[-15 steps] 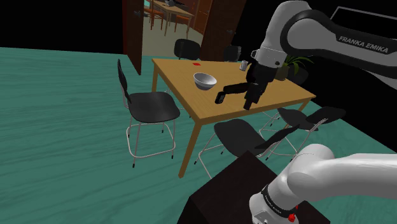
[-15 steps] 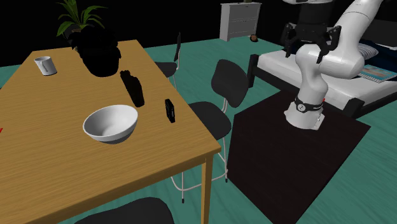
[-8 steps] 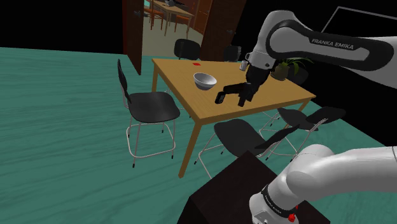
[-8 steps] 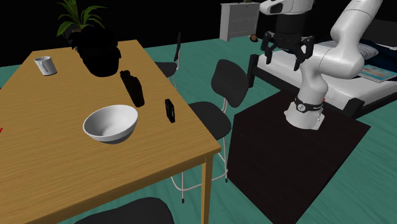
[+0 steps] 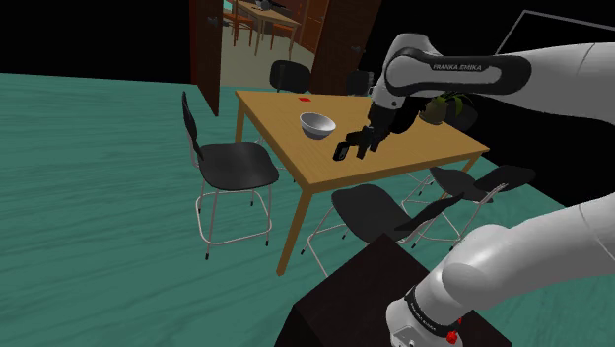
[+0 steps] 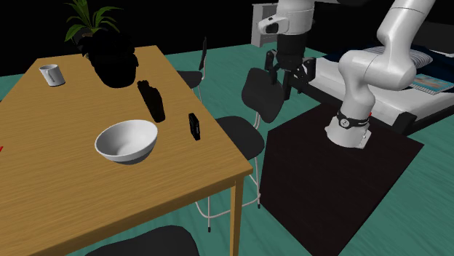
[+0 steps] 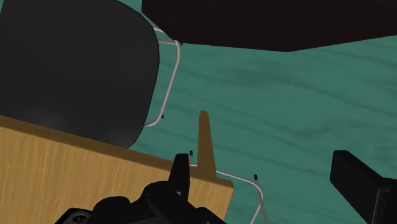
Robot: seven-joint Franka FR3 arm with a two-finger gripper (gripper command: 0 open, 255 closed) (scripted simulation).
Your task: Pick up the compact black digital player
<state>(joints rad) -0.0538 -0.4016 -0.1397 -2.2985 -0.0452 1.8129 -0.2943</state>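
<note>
1. Black end effector (image 6: 287,86): fingers apart, nothing between them. Over the last second it has swung from above the stand, down and across towards the surface (image 6: 87,196).
2. Digital player (image 6: 194,125): stands upright near the surface's arm-side edge, between the white bowl (image 6: 127,142) and that edge. A longer black item (image 6: 151,100) lies just behind it. It is untouched.
3. Judgement: the approach is under way and no grasp has begun. Further travel over the surface and a descent remain.
4. Shoulder view: the end effector overlaps the player (image 5: 340,150), suggesting closeness. The second exterior view corrects this, placing it off the surface by a chair (image 6: 256,91), well apart from the player.
5. Wrist view: the surface's corner (image 7: 95,172), a chair seat (image 7: 70,63) and the teal floor (image 7: 286,95) lie below.
</note>
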